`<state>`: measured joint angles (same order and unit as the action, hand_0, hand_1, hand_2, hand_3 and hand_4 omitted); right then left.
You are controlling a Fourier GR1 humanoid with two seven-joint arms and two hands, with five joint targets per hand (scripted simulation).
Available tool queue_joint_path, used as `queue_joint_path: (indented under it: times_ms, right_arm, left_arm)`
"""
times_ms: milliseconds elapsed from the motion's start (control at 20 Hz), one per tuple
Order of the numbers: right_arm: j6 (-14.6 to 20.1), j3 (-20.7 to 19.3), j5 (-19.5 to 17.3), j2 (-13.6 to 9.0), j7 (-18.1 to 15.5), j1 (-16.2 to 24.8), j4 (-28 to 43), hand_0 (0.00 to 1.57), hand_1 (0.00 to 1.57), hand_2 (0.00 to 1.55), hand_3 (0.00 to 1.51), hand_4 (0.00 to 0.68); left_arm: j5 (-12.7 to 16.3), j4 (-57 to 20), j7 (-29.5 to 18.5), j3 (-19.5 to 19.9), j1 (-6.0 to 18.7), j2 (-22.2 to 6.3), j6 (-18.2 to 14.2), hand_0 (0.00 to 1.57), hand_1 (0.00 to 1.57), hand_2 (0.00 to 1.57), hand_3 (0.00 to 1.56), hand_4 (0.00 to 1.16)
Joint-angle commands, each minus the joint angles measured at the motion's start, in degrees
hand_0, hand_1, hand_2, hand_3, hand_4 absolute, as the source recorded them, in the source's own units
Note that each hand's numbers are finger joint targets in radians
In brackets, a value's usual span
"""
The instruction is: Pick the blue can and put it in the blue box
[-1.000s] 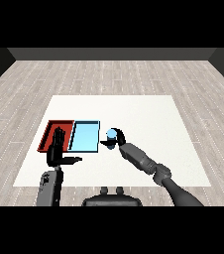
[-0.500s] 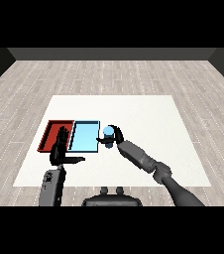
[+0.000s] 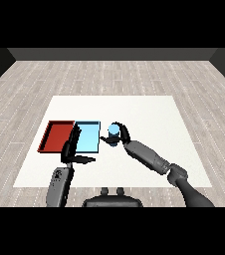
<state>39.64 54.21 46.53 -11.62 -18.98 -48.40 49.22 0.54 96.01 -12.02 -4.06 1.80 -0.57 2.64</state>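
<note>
Blue can upright, long axis vertical, right hand fingers curled round it beside light blue tray, left hand fingers straight

Even, bright light on table; room edges dim — no glare; shadows faint.

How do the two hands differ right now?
The right hand is curled round the blue can, just right of the blue tray; the left hand holds nothing, its fingers straight. The right hand reaches farther across the table; the left stands over the trays' near edge. Both are black.
</note>
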Motion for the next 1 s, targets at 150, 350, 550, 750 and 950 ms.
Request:
queue_joint_path:
  times_ms: [150,350,550,750,950]
  right_arm:
    - [5.5,-0.43,-4.65,-14.06,6.51,5.32,24.77,1.5,1.5,1.47,1.4,0.59]
    - [4.48,-3.85,-10.03,-12.84,8.4,7.05,25.69,1.5,1.5,1.47,1.4,0.596]
    - [0.34,-7.99,-12.99,-11.76,10.51,7.72,23.65,1.5,1.5,1.47,1.4,0.596]
    - [-1.89,-11.32,-16.32,-14.28,11.88,9.78,29.04,1.5,1.5,1.46,1.39,0.611]
    - [-3.11,-14.16,-22.29,-8.74,13.48,8.97,26.59,1.5,1.5,1.46,1.39,0.582]
  left_arm:
    - [-0.31,-1.35,4.47,-6.07,4.19,0.56,-5.52,0.0,0.0,0.0,0.0,0.0]
    - [0.41,-4.03,5.49,-8.86,7.99,0.57,-10.56,0.0,0.0,0.0,0.0,0.0]
    - [1.14,-7.55,2.99,-13.35,8.37,0.57,-12.23,0.0,0.0,0.0,0.0,0.0]
    - [0.29,-10.12,0.84,-12.84,7.47,0.57,-11.13,0.0,0.0,0.0,0.0,0.0]
    - [2.69,-11.53,4.1,-12.53,13.64,0.57,-12.84,0.0,0.0,0.0,0.0,0.0]
